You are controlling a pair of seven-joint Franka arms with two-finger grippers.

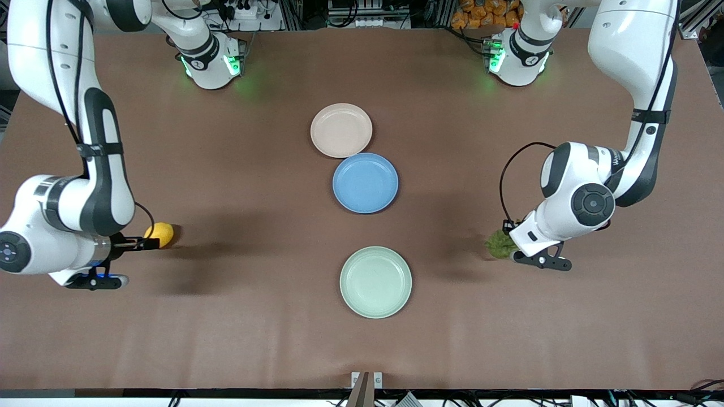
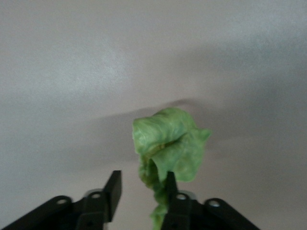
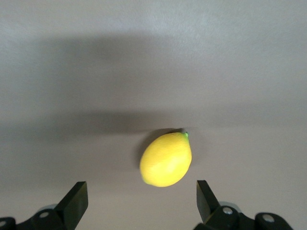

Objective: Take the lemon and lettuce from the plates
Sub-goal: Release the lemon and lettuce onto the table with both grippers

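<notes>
We can read no text, label or number anywhere; small lettering on the left arm (image 1: 613, 161) is too small to make out.

table (image 1: 237, 316) centre: three plates (image 1: 375, 281) obstruct | ends: open

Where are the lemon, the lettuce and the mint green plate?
lemon (image 3: 166, 159), right wrist view, middle of its yellow skin.
lettuce (image 2: 169, 146), left wrist view, middle of the crumpled leaf.
mint green plate (image 1: 375, 281), front view, bare centre of the plate.
</notes>
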